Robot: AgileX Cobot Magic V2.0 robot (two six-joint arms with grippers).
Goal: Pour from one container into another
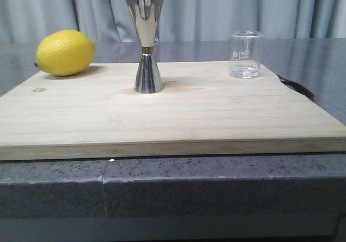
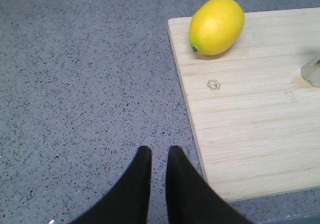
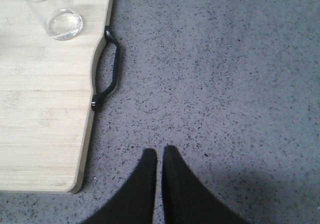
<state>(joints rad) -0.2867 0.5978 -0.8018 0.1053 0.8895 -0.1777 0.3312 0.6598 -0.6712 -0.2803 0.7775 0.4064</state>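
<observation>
Right now both my pincers, left gripper (image 2: 158, 156) and right gripper (image 3: 159, 156), are nearly closed and empty. Front view: jigger (image 1: 146, 44) upper centre on the board (image 1: 178, 117), beaker (image 1: 245, 54) upper right.

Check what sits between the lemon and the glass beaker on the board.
The steel jigger stands upright between the lemon and the beaker on the wooden board, seen in the front view.

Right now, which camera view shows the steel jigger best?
The front view shows it best: the steel jigger stands upright and whole near the middle of the wooden cutting board, both cones and the gold waist visible. The left wrist view catches only a sliver of its base at the picture's edge. The right wrist view does not show it.
</observation>
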